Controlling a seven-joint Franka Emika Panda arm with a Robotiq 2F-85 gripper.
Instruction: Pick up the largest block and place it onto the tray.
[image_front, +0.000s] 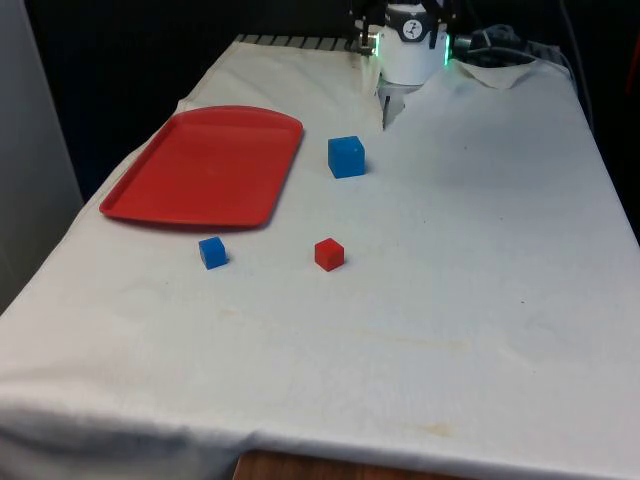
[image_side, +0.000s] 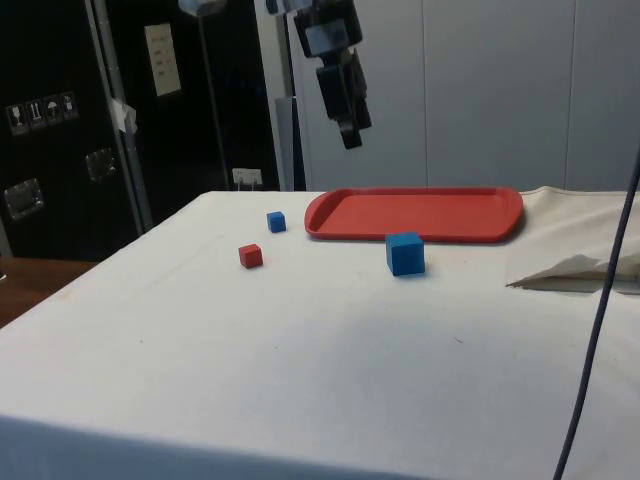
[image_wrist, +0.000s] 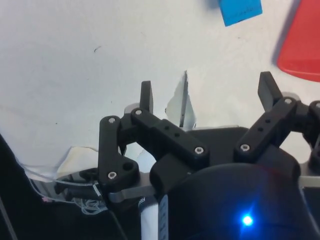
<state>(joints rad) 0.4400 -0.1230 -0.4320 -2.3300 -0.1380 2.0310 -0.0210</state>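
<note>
Hand (image_wrist: 207, 92) open, empty, raised above bench (image_front: 450, 300); large blue block (image_front: 346, 157) sits untouched beside red tray (image_front: 205, 165), awaiting pickup

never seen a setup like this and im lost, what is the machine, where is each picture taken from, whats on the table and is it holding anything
It is a white robot arm ending in a black two-fingered pincer, built to pick things up.

One picture looks across the table, one looks from its side, and one comes from a camera on the arm's wrist, looking down past the fingers.

On the white cloth lie a flat red tray with nothing on it, a large blue block, a small blue block and a small red block. All three blocks sit apart from one another and off the tray.

The pincer holds nothing. In the wrist picture its fingers stand apart with only cloth between them, and in the side picture it hangs high above the table.
</note>
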